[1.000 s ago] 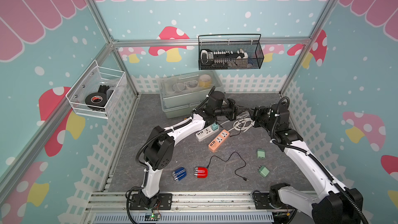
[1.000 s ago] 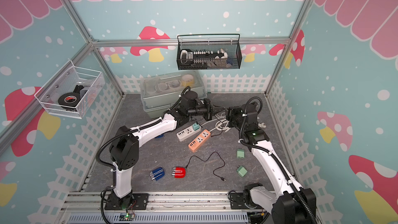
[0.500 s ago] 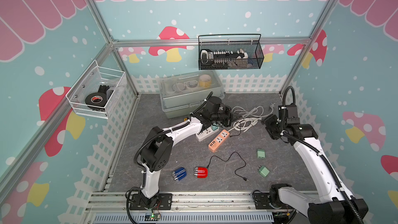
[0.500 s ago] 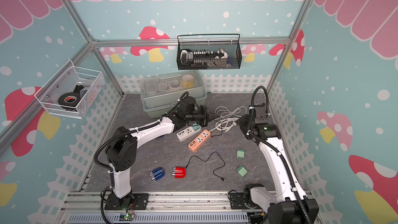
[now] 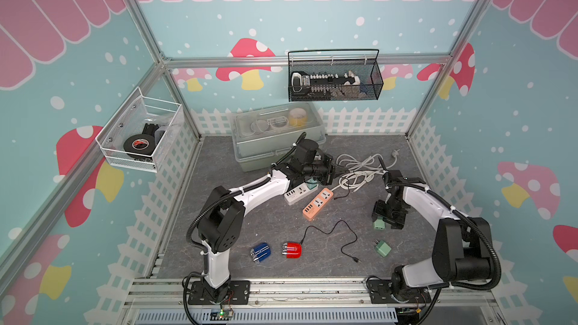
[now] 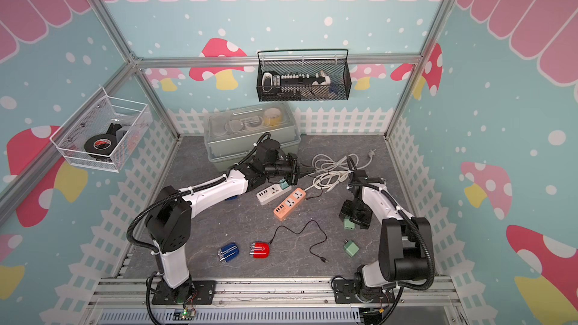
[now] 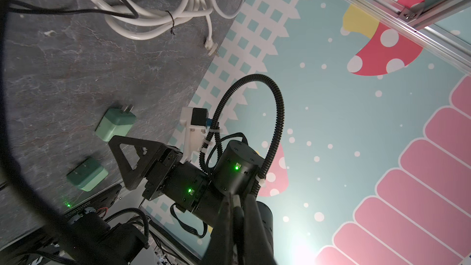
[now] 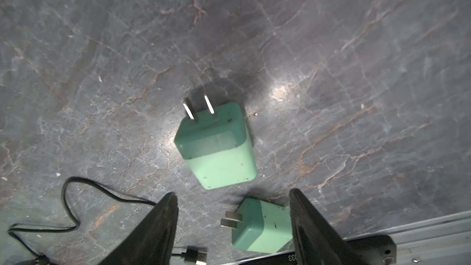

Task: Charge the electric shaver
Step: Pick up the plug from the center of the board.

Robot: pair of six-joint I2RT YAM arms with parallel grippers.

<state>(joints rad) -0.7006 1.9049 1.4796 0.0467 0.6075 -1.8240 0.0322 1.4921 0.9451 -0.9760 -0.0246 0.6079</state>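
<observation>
A red electric shaver lies near the front, and a black cable runs from it to a loose USB end. A blue shaver sits beside it. My right gripper hovers open just above a green plug adapter. A second adapter lies nearer the front. A white power strip and an orange one lie mid-table. My left gripper is shut over the white cords, on what looks like a thin black cable.
A bundle of white cords lies at the back right. A clear lidded bin stands at the back behind my left arm. A black mesh basket and a white wire basket hang on the walls.
My right gripper left the left gripper at the white cords, swung toward the front right, came down over the green adapter and opened. The left gripper stayed shut near the cords.
</observation>
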